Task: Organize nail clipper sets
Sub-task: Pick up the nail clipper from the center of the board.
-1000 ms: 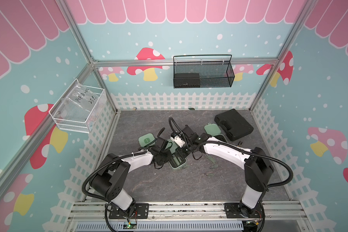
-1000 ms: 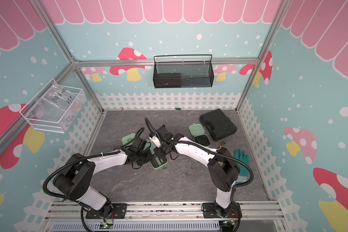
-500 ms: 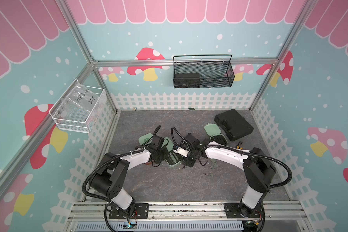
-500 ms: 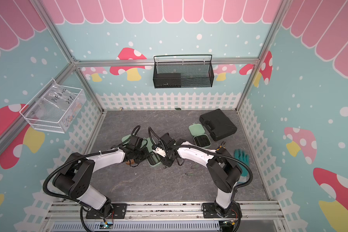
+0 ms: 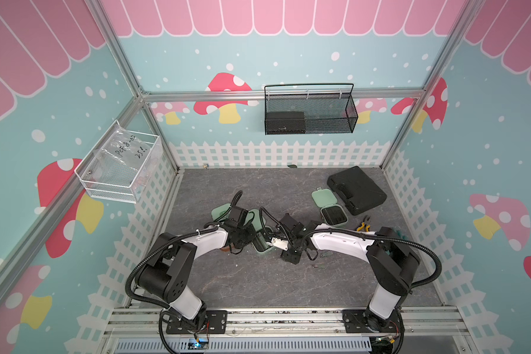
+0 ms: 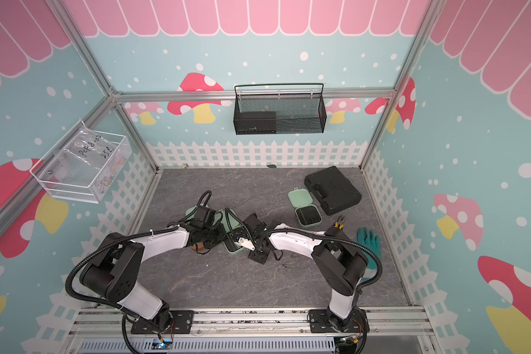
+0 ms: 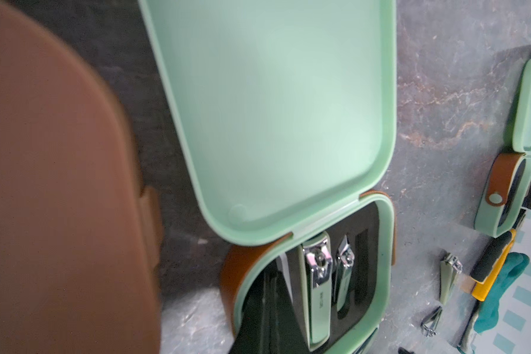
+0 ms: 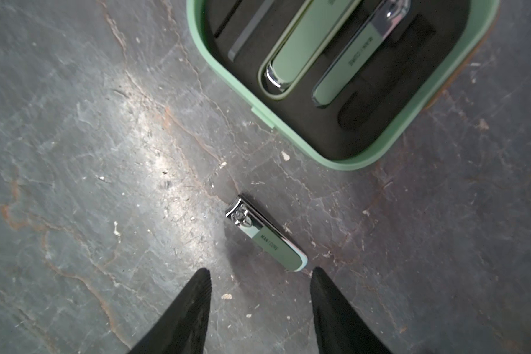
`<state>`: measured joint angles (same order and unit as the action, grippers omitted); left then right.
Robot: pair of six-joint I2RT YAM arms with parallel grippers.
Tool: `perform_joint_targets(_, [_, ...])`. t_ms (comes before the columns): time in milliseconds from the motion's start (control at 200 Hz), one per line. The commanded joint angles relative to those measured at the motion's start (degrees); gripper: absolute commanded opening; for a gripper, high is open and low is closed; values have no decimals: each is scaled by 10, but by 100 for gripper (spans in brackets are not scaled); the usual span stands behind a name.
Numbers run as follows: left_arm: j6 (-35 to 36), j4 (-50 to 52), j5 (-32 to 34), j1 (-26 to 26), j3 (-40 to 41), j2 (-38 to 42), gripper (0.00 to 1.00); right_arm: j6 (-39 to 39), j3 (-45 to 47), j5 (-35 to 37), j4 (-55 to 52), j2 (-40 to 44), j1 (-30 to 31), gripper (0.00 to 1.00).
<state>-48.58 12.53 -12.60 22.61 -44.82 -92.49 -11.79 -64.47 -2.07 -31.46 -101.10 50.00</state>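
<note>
Right gripper (image 8: 261, 271) swung off open mint-green rounded case (image 8: 334, 159), jaws spread wider, empty, poised at small mint-and-chrome nail clipper (image 8: 265, 234) on grey mat (image 8: 105, 184) beside case: pickup likely next. Left gripper (image 5: 239, 236) closed, at open mint-green case.

Black tool case (image 5: 356, 190) lay closed at far right of the desk (image 5: 258, 285), yellow-handled pliers (image 5: 363, 226) near it, teal glove (image 6: 369, 242) beside them, mesh basket (image 5: 310, 110) hung on the back wall (image 5: 288, 61), wire basket (image 5: 120, 171) holding a clear bag (image 5: 126, 151) on the left wall (image 5: 43, 122)
</note>
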Motion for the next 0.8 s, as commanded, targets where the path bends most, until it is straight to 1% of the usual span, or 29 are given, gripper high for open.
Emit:
perform_joint_targets(0, [10, 21, 24, -11, 22, -9, 0, -20, -9, 20, 9, -19, 3, 56])
perform_joint_targets(170, [9, 17, 22, -15, 29, -5, 0, -28, -18, 18, 11, -38, 5, 56])
perform_joint_targets(555, [7, 10, 15, -15, 32, -6, 0, -39, -22, -26, 7, -70, 5, 53])
perform_joint_targets(646, [7, 10, 14, -15, 32, -6, 0, -41, -24, -33, 3, -73, 5, 51])
perform_joint_targets(671, [6, 9, 14, -16, 32, -5, 0, -41, -24, -33, 1, -92, 5, 50])
perform_joint_targets(791, [6, 10, 13, -16, 32, -3, 0, -40, -23, -33, -12, -103, 4, 46])
